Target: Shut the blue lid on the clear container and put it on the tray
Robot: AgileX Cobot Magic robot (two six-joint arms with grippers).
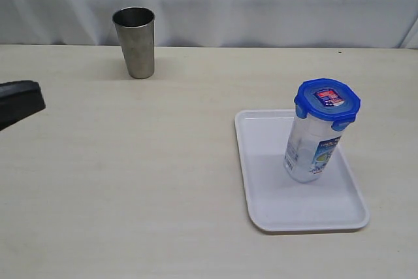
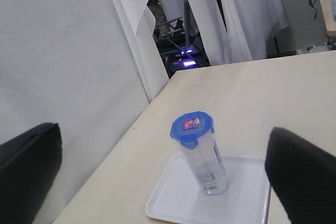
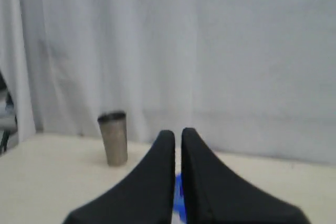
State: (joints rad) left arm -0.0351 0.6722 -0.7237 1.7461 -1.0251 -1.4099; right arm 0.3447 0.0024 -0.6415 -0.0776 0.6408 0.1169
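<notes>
Plastic makes up most things here. One flat white plastic tray (image 1: pixel 261 142) with round corners and a low rim lies on the smooth pale desk (image 1: pixel 130 181). On the tray stands one tall clear plastic canister (image 1: pixel 312 151) with a blue and yellow label. One blue round plastic lid (image 1: pixel 326 100) sits on top of it. One shiny steel cup (image 1: pixel 135 42) stands well apart. The left jaws are wide apart and hold nothing. The right jaws are pressed together, holding nothing.
</notes>
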